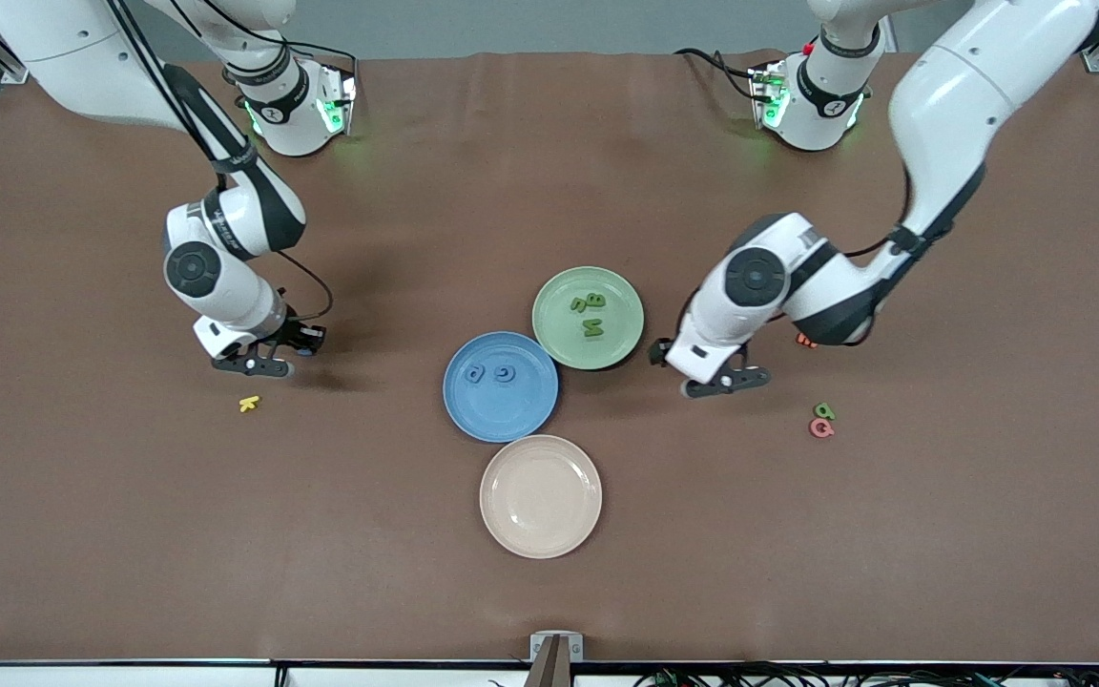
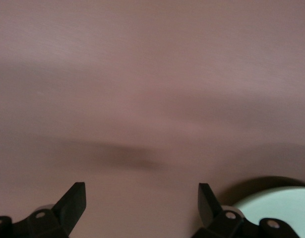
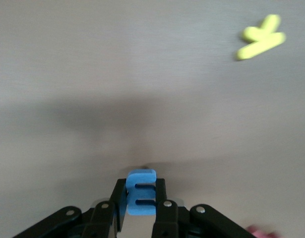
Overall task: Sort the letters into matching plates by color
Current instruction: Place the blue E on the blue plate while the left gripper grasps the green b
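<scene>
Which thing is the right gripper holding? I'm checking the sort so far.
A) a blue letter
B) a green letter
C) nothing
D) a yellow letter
A: in the right wrist view the right gripper is shut on a blue letter, while the yellow letter lies loose on the table.

Brown cloth-covered surface (image 1: 549, 172). Near its middle, three round shallow plates touching: pale green (image 1: 624, 336), blue (image 1: 502, 418), beige (image 1: 541, 496) nearest the front camera. Toward the right arm's end, a small yellow foam letter (image 1: 249, 404). Toward the left arm's end, a green foam letter (image 1: 824, 411) touching a pink one (image 1: 821, 428).
</scene>
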Action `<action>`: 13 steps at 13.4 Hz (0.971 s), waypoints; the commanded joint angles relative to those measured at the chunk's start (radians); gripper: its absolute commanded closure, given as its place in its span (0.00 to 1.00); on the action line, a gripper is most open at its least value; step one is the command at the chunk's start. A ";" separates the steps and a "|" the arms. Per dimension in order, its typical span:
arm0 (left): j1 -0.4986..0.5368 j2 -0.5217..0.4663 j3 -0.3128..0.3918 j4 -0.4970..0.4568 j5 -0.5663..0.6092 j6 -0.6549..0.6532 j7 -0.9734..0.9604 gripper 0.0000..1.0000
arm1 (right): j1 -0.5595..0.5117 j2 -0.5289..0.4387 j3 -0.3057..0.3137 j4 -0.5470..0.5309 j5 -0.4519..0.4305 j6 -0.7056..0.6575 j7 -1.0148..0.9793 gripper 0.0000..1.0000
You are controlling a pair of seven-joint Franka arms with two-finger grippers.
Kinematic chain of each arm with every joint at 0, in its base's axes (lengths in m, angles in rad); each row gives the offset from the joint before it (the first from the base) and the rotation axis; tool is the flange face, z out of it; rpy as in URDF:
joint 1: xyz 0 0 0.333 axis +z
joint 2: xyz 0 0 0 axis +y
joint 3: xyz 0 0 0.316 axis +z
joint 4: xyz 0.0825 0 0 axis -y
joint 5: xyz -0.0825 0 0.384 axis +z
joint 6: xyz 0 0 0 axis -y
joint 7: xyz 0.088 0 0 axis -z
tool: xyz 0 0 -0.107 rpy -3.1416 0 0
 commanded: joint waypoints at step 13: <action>0.389 0.042 -0.027 -0.103 0.299 0.050 0.284 0.02 | 0.427 0.356 0.045 0.657 -0.005 -0.242 0.667 1.00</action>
